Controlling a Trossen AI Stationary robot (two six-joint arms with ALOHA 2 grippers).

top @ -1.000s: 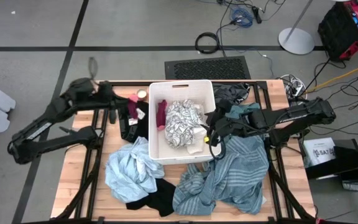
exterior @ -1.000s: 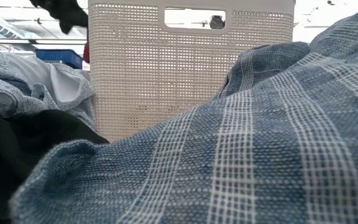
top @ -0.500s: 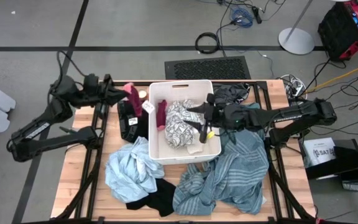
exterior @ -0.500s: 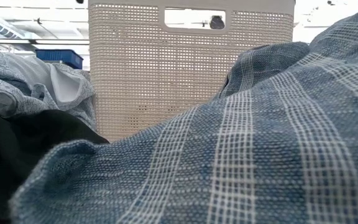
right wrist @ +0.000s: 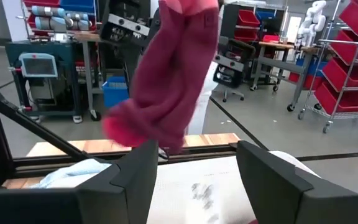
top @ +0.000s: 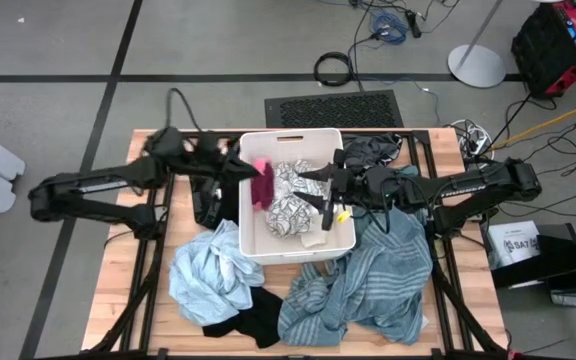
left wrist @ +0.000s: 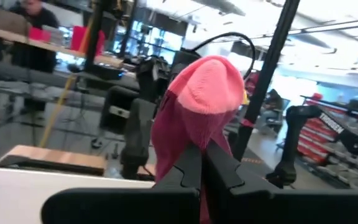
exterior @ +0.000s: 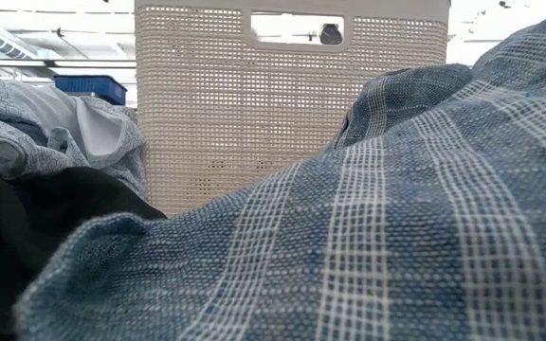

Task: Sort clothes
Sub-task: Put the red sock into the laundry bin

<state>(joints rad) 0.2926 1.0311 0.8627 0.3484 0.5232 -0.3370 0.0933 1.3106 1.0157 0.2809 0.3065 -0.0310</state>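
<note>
The left claw (top: 251, 170), pinching the pink sock (top: 263, 181), has swung in over the bin (top: 251, 240); dropping it looks next. The right claw (top: 313, 188) waits spread above the bin.

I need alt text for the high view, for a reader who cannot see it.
The left gripper holds a magenta garment over the white bin; the right gripper, jaws open, waits over the bin. Striped, light blue and black clothes lie on the table.

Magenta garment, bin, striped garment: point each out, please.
Magenta garment (top: 262, 181), high view, its hanging middle.
Bin (top: 290, 139), high view, far rim.
Striped garment (top: 388, 265), high view, its spread middle.
</note>
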